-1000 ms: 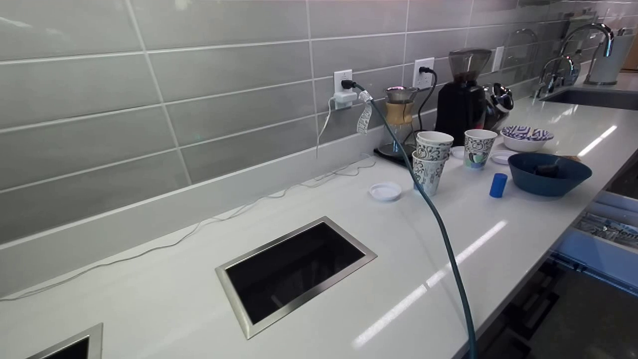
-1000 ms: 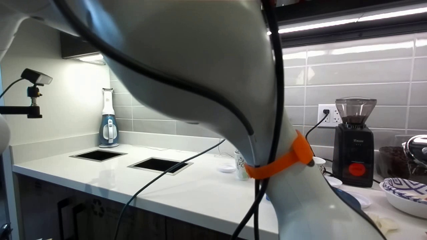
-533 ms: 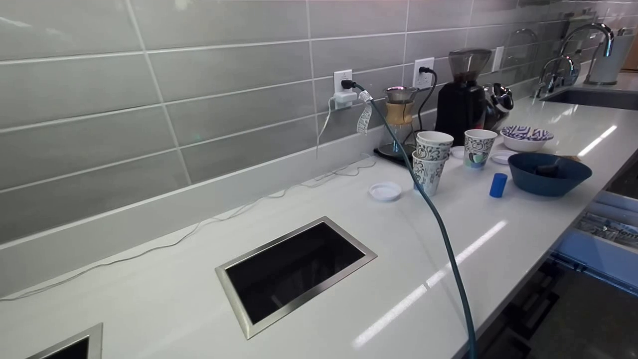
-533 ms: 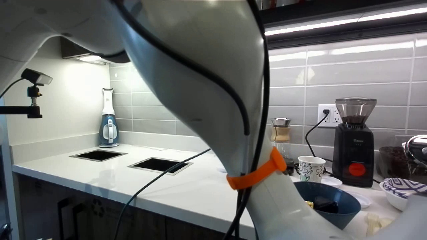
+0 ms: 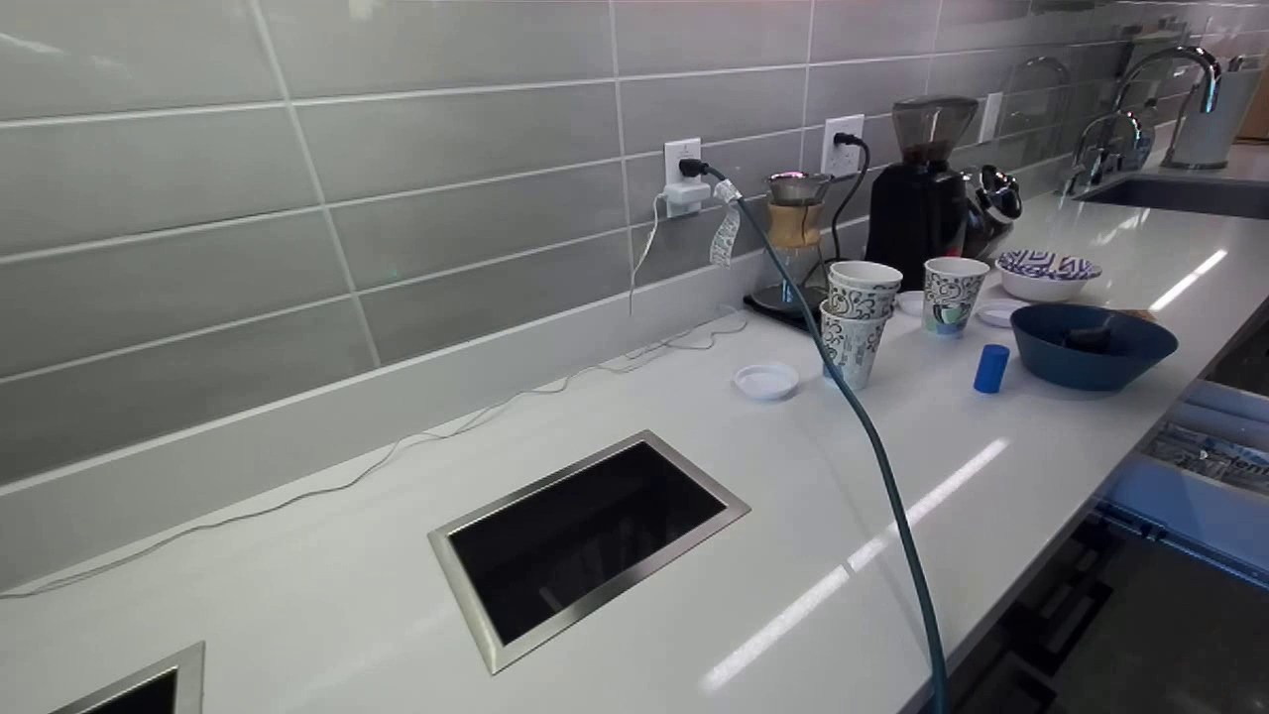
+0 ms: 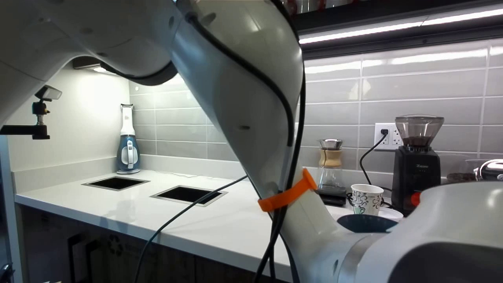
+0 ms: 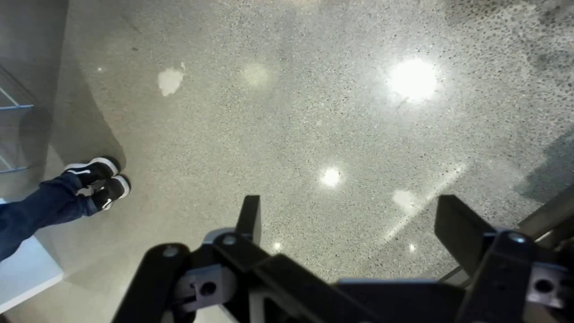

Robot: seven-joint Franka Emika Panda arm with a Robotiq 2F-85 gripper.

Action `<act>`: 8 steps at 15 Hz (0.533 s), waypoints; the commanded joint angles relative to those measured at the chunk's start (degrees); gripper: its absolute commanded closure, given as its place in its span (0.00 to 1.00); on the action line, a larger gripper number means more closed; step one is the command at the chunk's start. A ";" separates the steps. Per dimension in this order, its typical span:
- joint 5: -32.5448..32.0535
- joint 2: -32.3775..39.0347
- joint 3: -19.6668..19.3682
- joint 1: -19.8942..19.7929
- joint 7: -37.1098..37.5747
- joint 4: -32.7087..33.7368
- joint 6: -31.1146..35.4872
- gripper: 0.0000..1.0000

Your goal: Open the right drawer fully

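1 recycling symbol [image 6: 115,245] below counter [image 6: 232,232]; right drawer [image 5: 1180,506] open; gripper [image 7: 352,220] spread.

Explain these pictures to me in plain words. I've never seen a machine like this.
The machine is a big pale robot arm with an orange strap. Two pictures come from cameras outside it, looking over a white counter with paper cups, a blue bowl and a coffee grinder, among other things. Below the counter's edge a drawer is pulled out; the picture cuts it off, so how far is unclear. The picture looking down at the floor and someone's shoes comes from the wrist camera. It also shows the gripper: two black fingers stand apart, holding nothing.
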 commanded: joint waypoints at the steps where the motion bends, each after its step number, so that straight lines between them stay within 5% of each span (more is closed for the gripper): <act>1: -4.95 -0.70 -2.37 3.05 2.10 1.22 -4.73 0.00; 8: -4.43 -4.53 2.03 2.60 0.59 4.95 -17.26 0.00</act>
